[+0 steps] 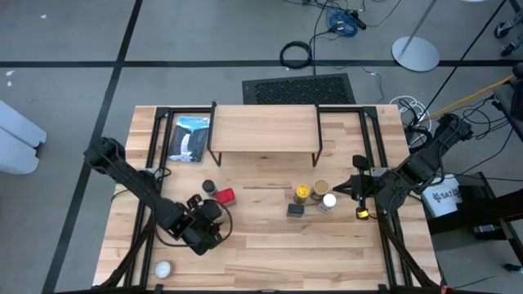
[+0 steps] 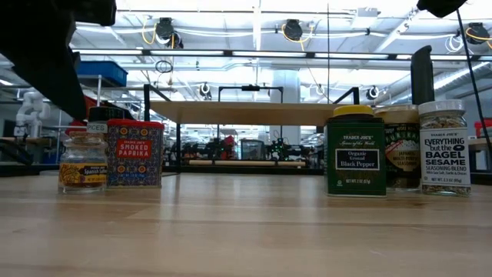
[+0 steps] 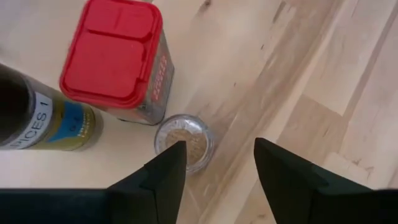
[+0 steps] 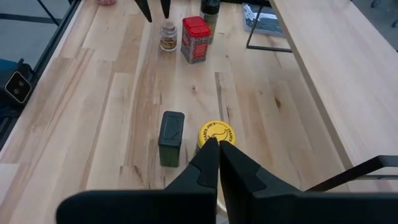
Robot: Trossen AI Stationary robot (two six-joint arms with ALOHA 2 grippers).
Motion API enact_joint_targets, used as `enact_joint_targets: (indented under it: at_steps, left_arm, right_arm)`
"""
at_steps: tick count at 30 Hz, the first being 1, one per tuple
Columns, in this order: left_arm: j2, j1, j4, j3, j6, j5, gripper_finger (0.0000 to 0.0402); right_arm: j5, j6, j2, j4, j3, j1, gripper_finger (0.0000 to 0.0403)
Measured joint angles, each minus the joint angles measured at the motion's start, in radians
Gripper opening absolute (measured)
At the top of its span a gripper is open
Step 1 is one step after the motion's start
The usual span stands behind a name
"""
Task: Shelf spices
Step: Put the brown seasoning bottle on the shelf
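Left gripper (image 3: pixel 214 168) spread above a small clear jar (image 3: pixel 185 140), fingers apart and holding nothing.
Seen from the left wrist, the jar stands on the table (image 3: pixel 298 81) just off one fingertip, touching neither; the red tin (image 3: pixel 115 59) stands beside it, with a dark jar (image 3: pixel 37 121) at the frame's left. From above, this group sits left of centre; the black tin (image 1: pixel 295 210), yellow jar (image 1: pixel 302 192), tan jar (image 1: pixel 321 187) and white jar (image 1: pixel 328 200) cluster right of centre. The right gripper (image 4: pixel 218 149), pressed together, hangs by them. The shelf (image 1: pixel 263 128) stands bare at upper centre.
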Motion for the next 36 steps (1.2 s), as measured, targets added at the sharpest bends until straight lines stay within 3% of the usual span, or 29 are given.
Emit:
enact_joint_targets:
  at_steps: [10, 20, 36]
  left_arm:
    - [0.0, -0.003, -0.07, 0.0, 0.006, -0.031, 0.0203]
    - [0.017, -0.018, -0.069, 0.0, 0.01, -0.036, 0.0275]
    - [0.078, -0.017, -0.064, -0.016, 0.005, -0.096, 0.0279]
  right_arm:
    - [-0.004, -0.002, 0.0, -0.008, 0.0, 0.0, 0.0]
    - [-0.004, -0.002, 0.0, -0.008, 0.0, 0.0, 0.0]
    - [-0.004, -0.001, 0.0, -0.007, 0.0, 0.0, 0.0]
